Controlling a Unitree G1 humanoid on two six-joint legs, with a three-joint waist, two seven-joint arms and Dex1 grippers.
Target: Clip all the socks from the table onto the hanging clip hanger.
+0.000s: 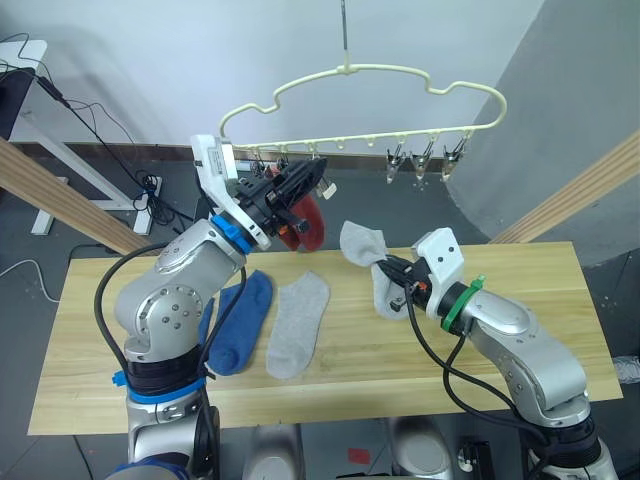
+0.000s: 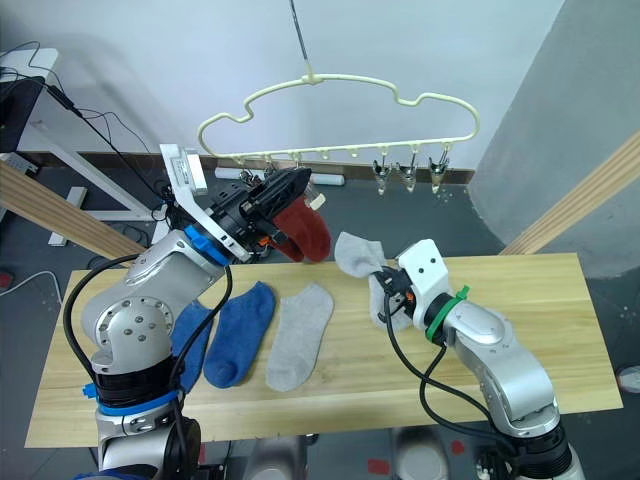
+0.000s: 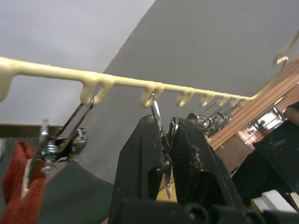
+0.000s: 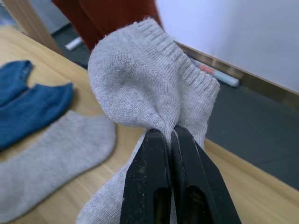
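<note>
Soft knit everywhere, light and limp: no weight to speak of, likely to fold and sag wherever not supported, so best pinched at the ribbed cuff edge, where a clip can bite too.

Taking the clip hanger [image 1: 365, 105] as landmark, left to right. Below its left end, flat on the table [image 1: 560, 300]: two blue socks [image 1: 240, 320], then one grey sock [image 1: 298, 325]. Just under the left clips, rust red socks [image 1: 305, 222] already hanging. Beside them, left gripper [image 3: 164, 154] raised to the row, fingers pressed narrow on one metal clip [image 3: 159, 119], probably squeezing it. Below the middle, right gripper [image 4: 170, 137] closed on a second grey sock [image 4: 145, 79], pinched at a fold, lifted partly off the wood. Under the right end, three free clips [image 1: 425, 158].

Table of pale planks, smooth. Around it grey floor, white wall, cables behind left.
</note>
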